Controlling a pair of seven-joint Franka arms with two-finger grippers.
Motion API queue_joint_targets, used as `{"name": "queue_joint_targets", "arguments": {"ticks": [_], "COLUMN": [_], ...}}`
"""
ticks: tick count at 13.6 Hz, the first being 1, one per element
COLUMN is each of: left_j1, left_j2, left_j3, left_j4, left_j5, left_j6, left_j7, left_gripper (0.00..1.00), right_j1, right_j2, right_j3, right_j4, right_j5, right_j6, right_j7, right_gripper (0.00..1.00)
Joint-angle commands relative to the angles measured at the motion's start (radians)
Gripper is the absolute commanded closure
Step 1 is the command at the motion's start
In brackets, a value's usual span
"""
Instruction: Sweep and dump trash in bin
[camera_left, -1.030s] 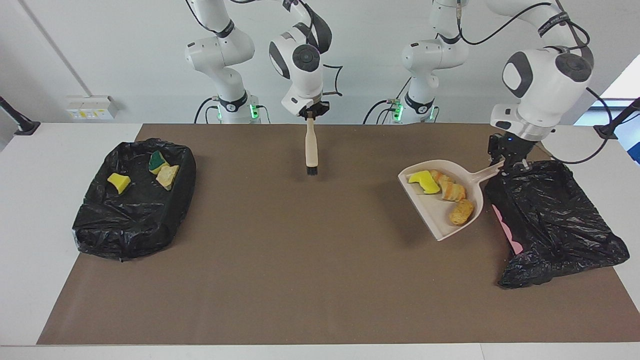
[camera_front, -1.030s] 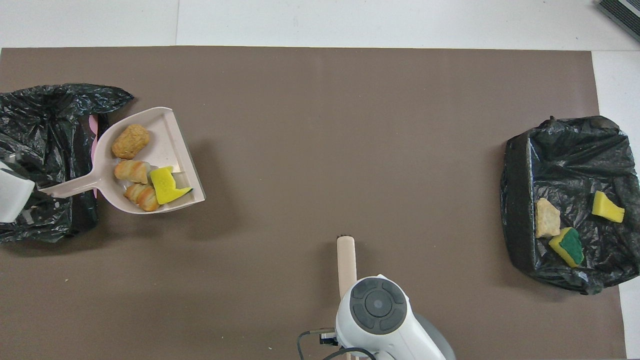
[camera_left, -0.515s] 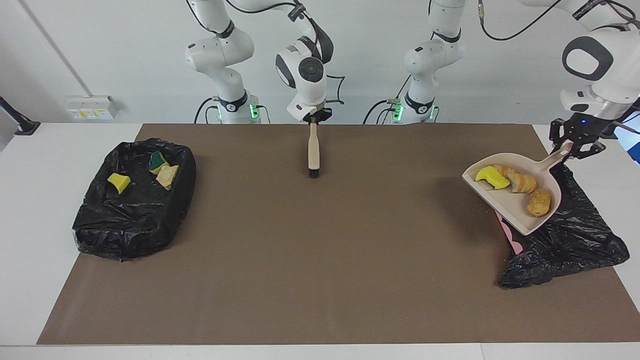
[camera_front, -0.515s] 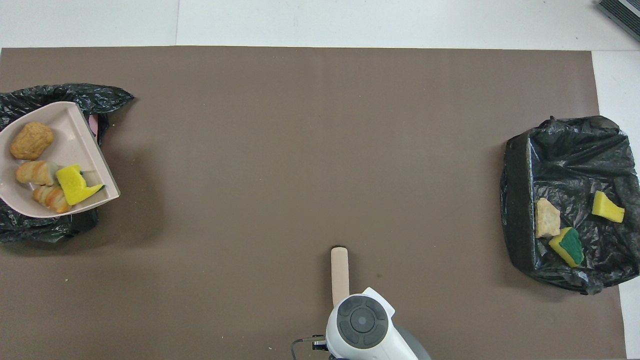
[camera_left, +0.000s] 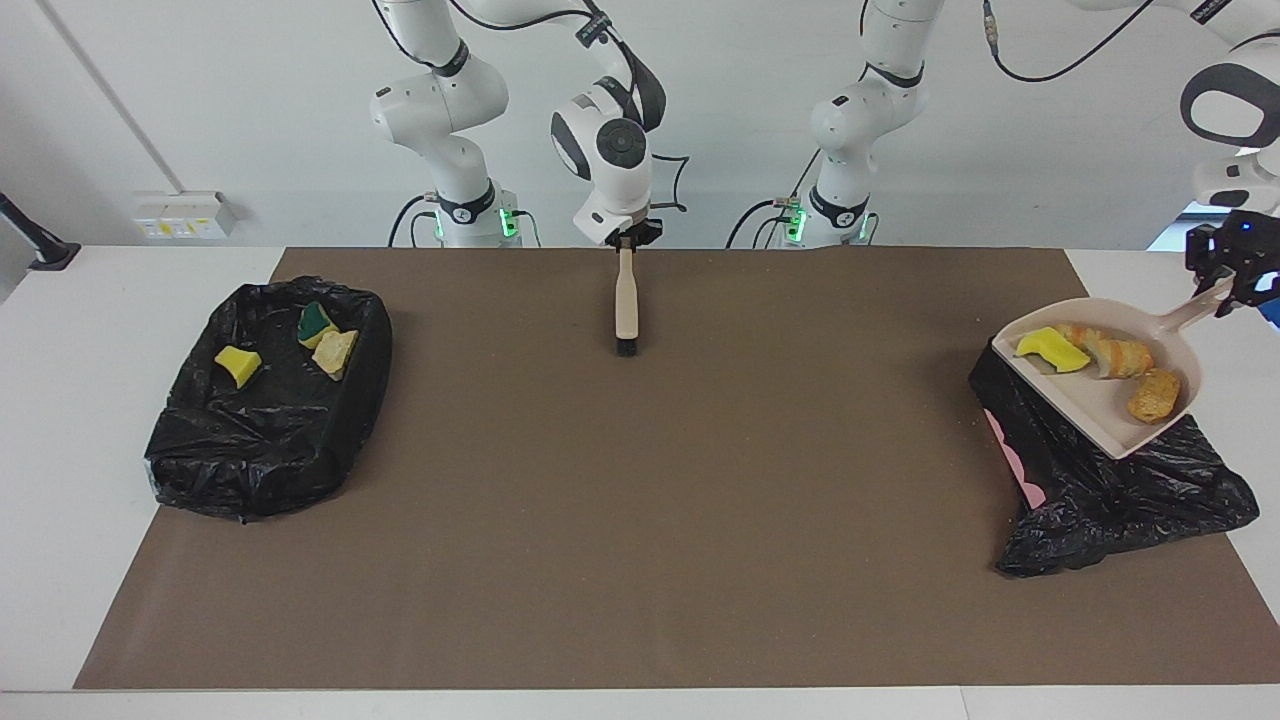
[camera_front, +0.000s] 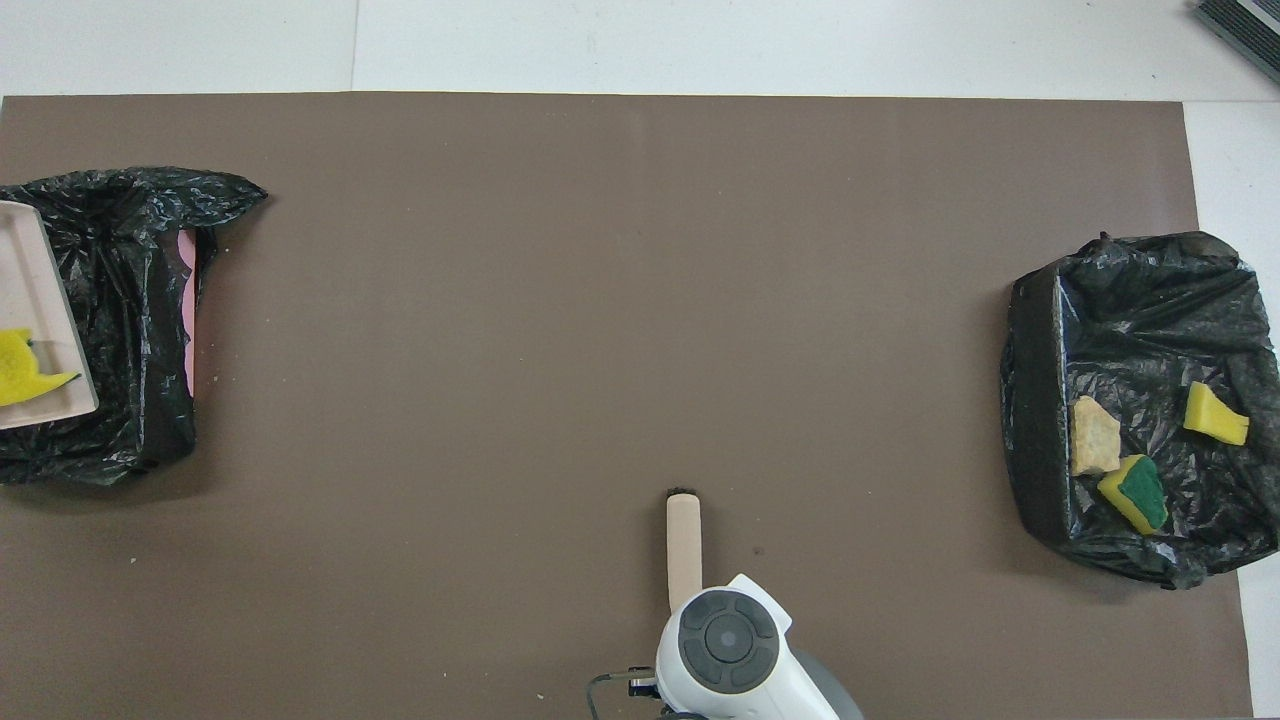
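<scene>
My left gripper (camera_left: 1228, 285) is shut on the handle of the beige dustpan (camera_left: 1110, 400), which hangs over the black-bagged bin (camera_left: 1100, 490) at the left arm's end of the table. In the pan lie a yellow sponge piece (camera_left: 1050, 348) and three orange-brown lumps (camera_left: 1115, 357). The overhead view shows only the pan's lip (camera_front: 40, 300) and the sponge (camera_front: 22, 365) at its edge. My right gripper (camera_left: 625, 238) is shut on the beige hand brush (camera_left: 626, 300), which is down at the mat near the robots.
A second black-lined container (camera_left: 265, 420) sits at the right arm's end. It holds a yellow sponge piece (camera_left: 237, 365), a green-backed one (camera_left: 316, 320) and a tan lump (camera_left: 335, 351). A pink rim (camera_left: 1010, 450) shows under the first bag. A brown mat (camera_left: 640, 500) covers the table.
The left gripper has carried the loaded dustpan from the mat beside the bin to over the black bag. The right arm lowered the brush toward the mat, then held.
</scene>
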Motion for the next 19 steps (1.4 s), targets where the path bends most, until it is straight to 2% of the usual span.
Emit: {"name": "queue_joint_targets", "arguments": {"ticks": [1,2,3,6,9,11,13,16,19], "left_j1": [-0.011,-0.014,-0.023,-0.054,-0.066,-0.066,-0.066,-0.066,-0.083], "left_j2": [0.035,0.037,0.037,0.037,0.032,0.017,-0.006,-0.025,-0.046], "left_j3": [-0.007,-0.007,-0.007,-0.007,-0.008,-0.011,-0.014,-0.022,-0.025], "left_j4": [0.053,0.051,0.048,0.046,0.048,0.05,0.05,0.063,0.051], "left_j5": [0.158,0.212,0.253,0.35,0.463,0.519,0.517,0.475,0.199], "left_j6": [0.023,0.023,0.023,0.006,0.002,0.003,0.0,-0.036,-0.131], "left_j7": [0.019,0.018,0.015,0.015,0.018,0.024,0.028,0.029,0.001], "left_gripper": [1.0,1.0,1.0,1.0,1.0,1.0,1.0,1.0,1.0], "right_j1": [-0.029,-0.033,-0.038,-0.076,-0.165,-0.246,-0.32,-0.439,-0.533], "right_j2": [0.036,0.038,0.033,0.024,0.016,0.019,0.016,0.032,0.032], "right_j3": [0.001,0.001,0.0,-0.005,-0.008,-0.008,-0.008,-0.008,-0.008], "right_j4": [0.025,0.039,0.065,0.129,0.166,0.215,0.261,0.393,0.458], "right_j5": [0.019,0.019,0.019,0.003,-0.007,-0.086,-0.173,-0.259,-0.31], "right_j6": [0.008,-0.008,-0.033,-0.107,-0.104,-0.105,-0.148,-0.306,-0.332], "right_j7": [-0.048,-0.051,-0.054,-0.074,-0.154,-0.192,-0.26,-0.375,-0.494], "right_gripper": [0.69,0.25,0.0,0.0,0.0,0.0,0.0,0.0,0.0]}}
